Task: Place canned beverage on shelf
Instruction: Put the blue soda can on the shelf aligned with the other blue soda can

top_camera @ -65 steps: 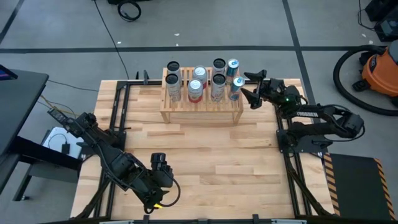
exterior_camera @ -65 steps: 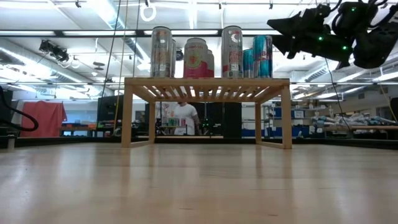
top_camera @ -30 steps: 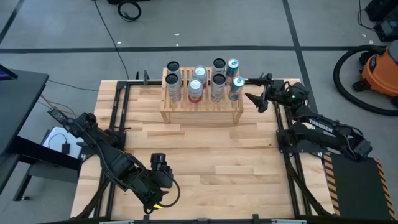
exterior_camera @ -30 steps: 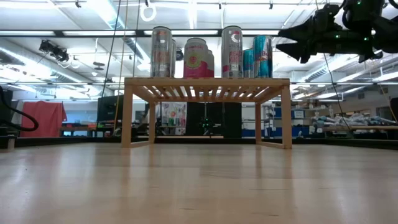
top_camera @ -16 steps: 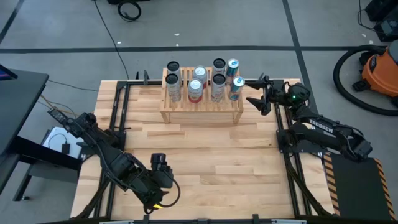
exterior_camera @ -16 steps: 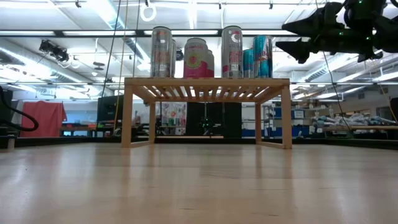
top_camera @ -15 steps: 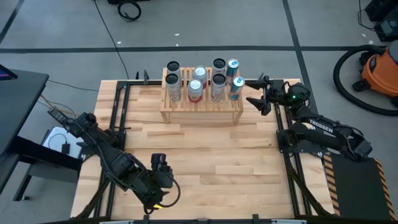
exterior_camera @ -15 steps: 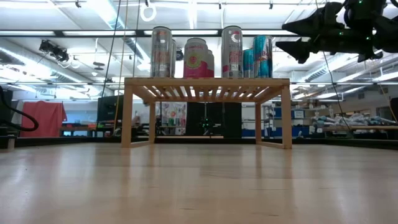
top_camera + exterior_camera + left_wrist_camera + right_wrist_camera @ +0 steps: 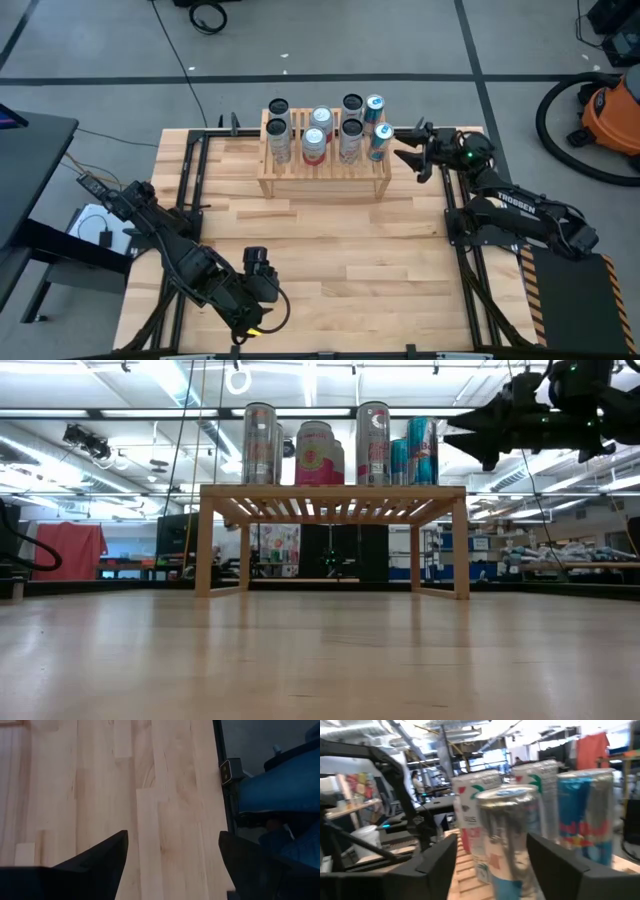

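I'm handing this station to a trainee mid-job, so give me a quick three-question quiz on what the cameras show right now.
1. True or false: the right hand is holding a can.
2. How many cans stand on the wooden shelf?
3. Where is the left hand? A) over the shelf B) low at the table's near edge, far from the shelf C) beside the right hand

Key:
1. False. It hangs empty just off the shelf's right end, fingers apart, next to the blue can.
2. Eight.
3. B. It waits open over bare tabletop.
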### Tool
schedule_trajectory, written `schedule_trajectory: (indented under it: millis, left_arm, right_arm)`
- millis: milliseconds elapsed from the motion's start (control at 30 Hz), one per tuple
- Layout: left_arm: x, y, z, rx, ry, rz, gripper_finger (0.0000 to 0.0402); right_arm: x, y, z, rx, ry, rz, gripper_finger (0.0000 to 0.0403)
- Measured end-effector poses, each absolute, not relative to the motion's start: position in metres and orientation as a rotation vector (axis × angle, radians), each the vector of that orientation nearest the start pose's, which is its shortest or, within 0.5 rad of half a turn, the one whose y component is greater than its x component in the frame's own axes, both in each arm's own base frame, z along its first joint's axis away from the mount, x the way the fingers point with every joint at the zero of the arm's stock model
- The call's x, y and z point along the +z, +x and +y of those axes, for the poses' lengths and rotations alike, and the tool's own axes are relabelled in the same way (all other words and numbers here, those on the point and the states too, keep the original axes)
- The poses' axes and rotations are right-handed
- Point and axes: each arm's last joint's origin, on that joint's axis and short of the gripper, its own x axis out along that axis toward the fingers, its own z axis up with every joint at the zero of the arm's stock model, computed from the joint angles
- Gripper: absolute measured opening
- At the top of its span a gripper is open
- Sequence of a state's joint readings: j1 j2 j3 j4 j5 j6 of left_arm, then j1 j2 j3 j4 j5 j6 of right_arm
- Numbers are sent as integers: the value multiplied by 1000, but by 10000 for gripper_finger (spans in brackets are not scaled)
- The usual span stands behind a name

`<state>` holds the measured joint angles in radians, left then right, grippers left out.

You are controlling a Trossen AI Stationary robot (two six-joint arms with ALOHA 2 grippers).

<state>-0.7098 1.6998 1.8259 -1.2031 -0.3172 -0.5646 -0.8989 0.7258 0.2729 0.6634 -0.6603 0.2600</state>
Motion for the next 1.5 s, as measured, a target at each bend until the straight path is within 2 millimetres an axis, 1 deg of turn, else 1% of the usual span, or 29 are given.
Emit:
schedule_trajectory:
  millis: [133,300,433,533,633,900,1500]
  left_arm:
    - [370,257,-209,-53,17,1023,314]
    - [368,254,-207,-23,15,1056,314]
    - [368,254,-207,-23,16,1056,314]
    - [368,254,-207,-22,19,1060,314]
    - [368,254,-207,-21,20,1061,314]
    - [368,254,-206,-26,30,1062,314]
    - [368,254,-206,-34,45,1062,314]
  right_arm:
    - [243,112,-114,-268,123,-180,201]
    - [244,112,-114,-275,118,-187,145]
    - [242,111,-116,-323,134,-181,111]
    - [240,112,-118,-358,154,-169,95]
    - [237,114,-120,-364,175,-157,87]
    - [232,122,-120,-352,195,-139,86]
    - [231,124,-119,-364,221,-134,86]
